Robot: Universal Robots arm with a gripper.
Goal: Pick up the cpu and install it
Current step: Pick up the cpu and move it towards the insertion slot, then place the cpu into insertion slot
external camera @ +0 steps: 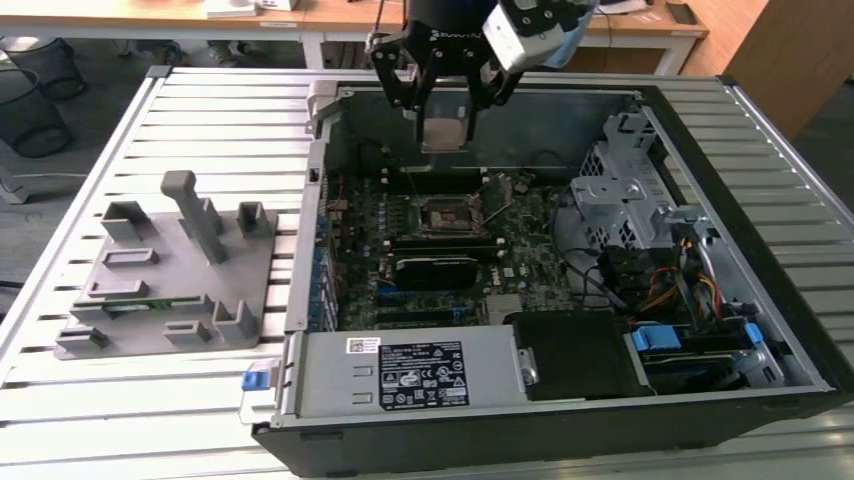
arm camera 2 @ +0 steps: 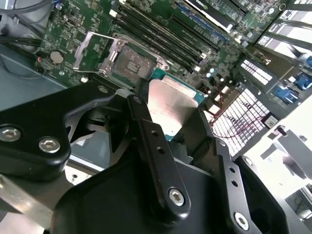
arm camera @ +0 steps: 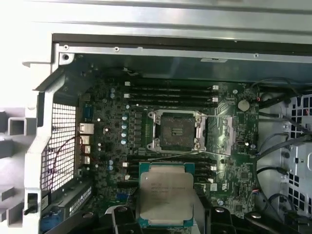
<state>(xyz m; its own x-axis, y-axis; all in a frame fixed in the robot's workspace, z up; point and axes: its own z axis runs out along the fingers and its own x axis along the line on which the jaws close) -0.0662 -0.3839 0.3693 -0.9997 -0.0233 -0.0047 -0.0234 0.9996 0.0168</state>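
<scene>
The gripper is hanging over the open case, its two fingers closing on opposite edges of the cpu and carrying it flat above the board. In the first wrist view the chip's silver lid is facing up toward the arm, so the contact side appears to be pointing down at the board. Gripping by the edges seems to be leaving that underside untouched.

The cpu is riding clear of everything, well above the memory slots and just short of the socket. The socket is lying bare at the middle of the board. Its metal retaining plate is lying folded out to one side, which looks like the reason the opening is free to take a chip.

At the exterior view's left, the grey fixture is sitting on the slatted table, well apart from the arm. The pick-up looks complete; the seating is not yet done.
</scene>
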